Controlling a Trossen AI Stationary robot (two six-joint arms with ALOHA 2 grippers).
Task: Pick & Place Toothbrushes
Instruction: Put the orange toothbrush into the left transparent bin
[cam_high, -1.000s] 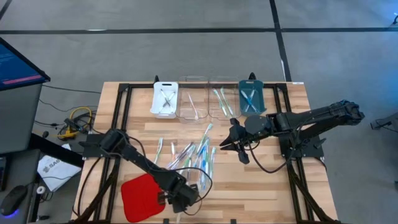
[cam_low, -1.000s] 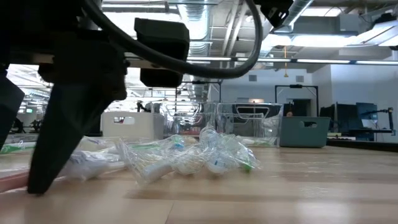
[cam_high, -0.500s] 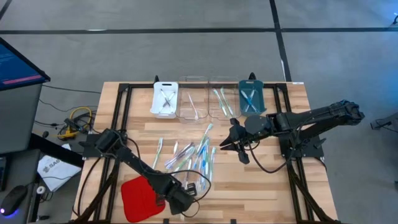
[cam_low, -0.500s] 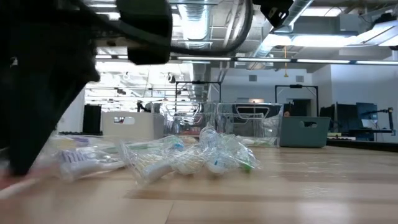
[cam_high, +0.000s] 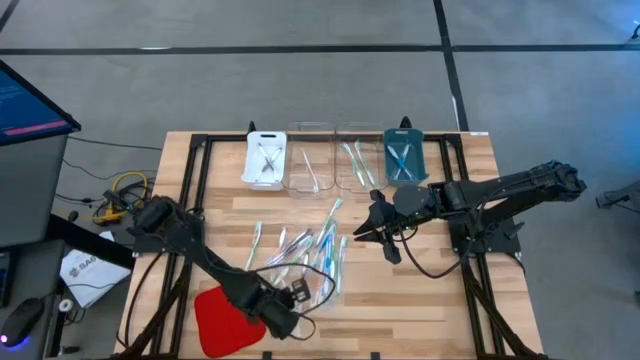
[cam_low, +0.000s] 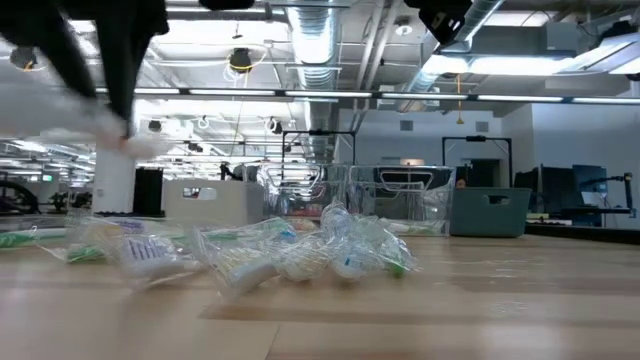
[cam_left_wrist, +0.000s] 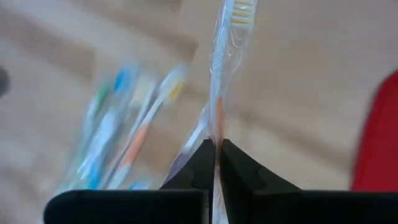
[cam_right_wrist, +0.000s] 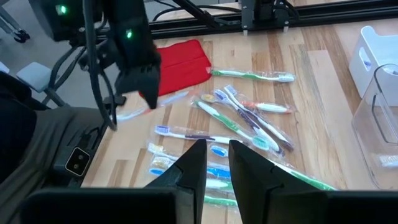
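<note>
A: How much has been sorted?

B: A few brushes are seen in the trays (cam_high: 323, 158) at the desk's far edge; most toothbrushes (cam_high: 303, 250) are left heaped mid-desk.

A: And the tools?

B: One wrapped toothbrush (cam_left_wrist: 219, 93) is clenched in the left tool (cam_high: 283, 310), lifted near the red pad (cam_high: 222, 315). The right tool (cam_high: 360, 236) is held beside the heap; its grip is empty.

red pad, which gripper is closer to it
Left. The left gripper is at the red pad's edge, shut on a toothbrush. The right gripper waits beyond the toothbrush pile.
</note>
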